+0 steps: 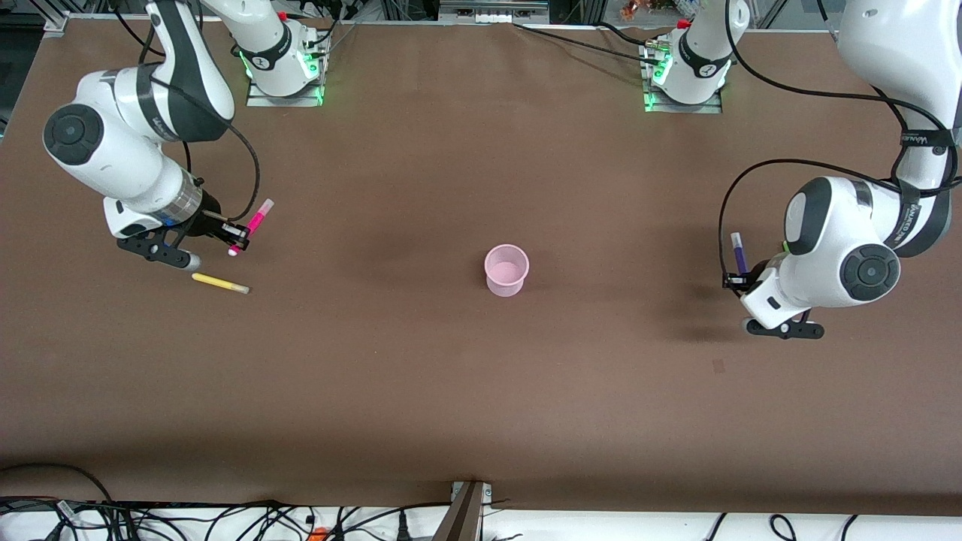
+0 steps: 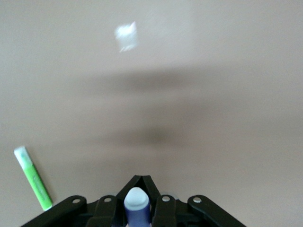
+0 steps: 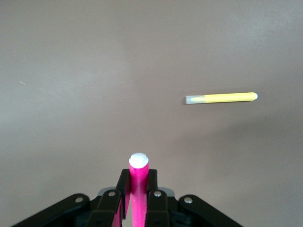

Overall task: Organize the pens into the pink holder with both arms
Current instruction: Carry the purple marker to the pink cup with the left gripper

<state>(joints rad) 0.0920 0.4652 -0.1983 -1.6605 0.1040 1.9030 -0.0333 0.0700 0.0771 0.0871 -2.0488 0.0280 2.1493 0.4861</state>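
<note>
The pink holder (image 1: 506, 270) stands upright in the middle of the table with nothing visible inside. My right gripper (image 1: 239, 239) (image 3: 138, 176) hangs over the right arm's end of the table, shut on the magenta pen (image 1: 255, 222) (image 3: 138, 182), whose pale cap points away from the wrist. The yellow pen (image 1: 219, 283) (image 3: 221, 98) lies flat on the table close by. Over the left arm's end, my left gripper (image 1: 736, 279) (image 2: 142, 179) is shut on the purple pen (image 1: 739, 254) (image 2: 137, 203). The green pen (image 2: 33, 178) lies on the table beside it, mostly hidden by the arm in the front view.
The brown table (image 1: 481, 391) stretches wide between the two grippers and the holder. The arm bases (image 1: 284, 71) (image 1: 685, 75) stand along the edge farthest from the front camera. Cables (image 1: 225, 518) run along the nearest edge.
</note>
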